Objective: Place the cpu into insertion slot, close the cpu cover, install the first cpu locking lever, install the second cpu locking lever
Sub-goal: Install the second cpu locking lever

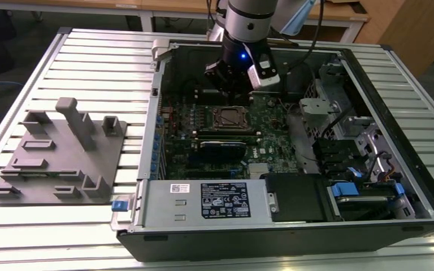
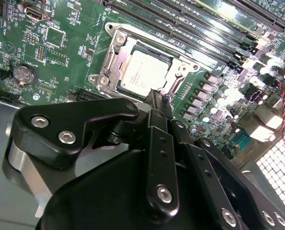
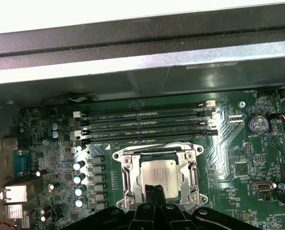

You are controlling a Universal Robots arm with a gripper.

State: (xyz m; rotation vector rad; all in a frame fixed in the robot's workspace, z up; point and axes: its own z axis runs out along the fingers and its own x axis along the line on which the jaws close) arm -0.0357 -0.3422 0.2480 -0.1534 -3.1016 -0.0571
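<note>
The cpu (image 2: 141, 73) (image 3: 160, 173), a silver-grey square, lies in the insertion slot (image 1: 230, 118) on the green board. The metal cpu cover (image 2: 114, 51) (image 3: 127, 173) lies flat around it, with the chip showing through its window. A thin wire lever (image 3: 156, 145) runs along one side of the frame. My black gripper (image 2: 157, 98) (image 3: 152, 192) (image 1: 232, 95) is shut, fingers pressed together, with its tips at the edge of the cover, right beside the cpu. Nothing sits between the tips.
Long black memory slots (image 3: 144, 120) run beside the socket. A row of capacitors (image 3: 79, 178) and a coin battery (image 3: 256, 124) stand nearby. The open computer case (image 1: 398, 96) walls the board in. A grey fixture plate (image 1: 59, 152) lies on the slatted table at the exterior view's left.
</note>
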